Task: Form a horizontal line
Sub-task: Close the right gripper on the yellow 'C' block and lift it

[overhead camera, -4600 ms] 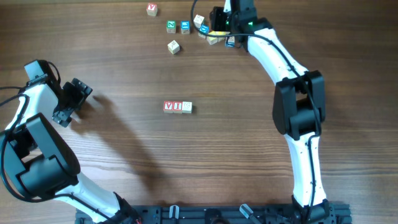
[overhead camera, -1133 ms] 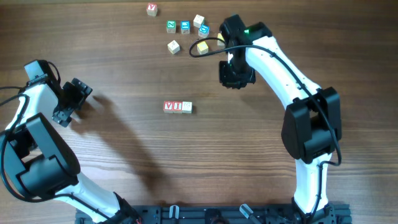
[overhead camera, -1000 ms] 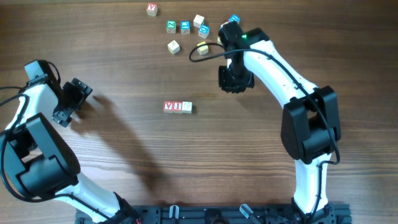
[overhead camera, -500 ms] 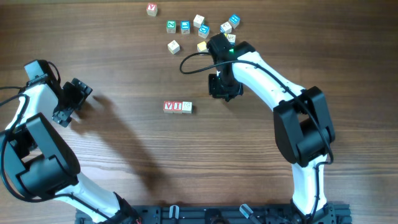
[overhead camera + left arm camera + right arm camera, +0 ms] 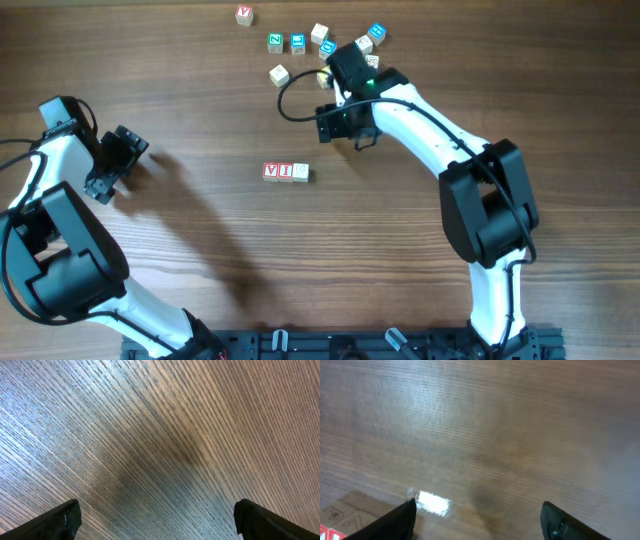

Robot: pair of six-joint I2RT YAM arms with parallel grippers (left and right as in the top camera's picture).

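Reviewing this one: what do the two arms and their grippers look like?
The left arm and right arm share white rounded links and bulky black joint housings. The right arm carries a looping black cable and a small green light near its wrist. The left gripper and right gripper have black fingers.

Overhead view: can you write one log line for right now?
row: three cubes, touching | right gripper: open, empty, off the row | left gripper: open, empty, far left
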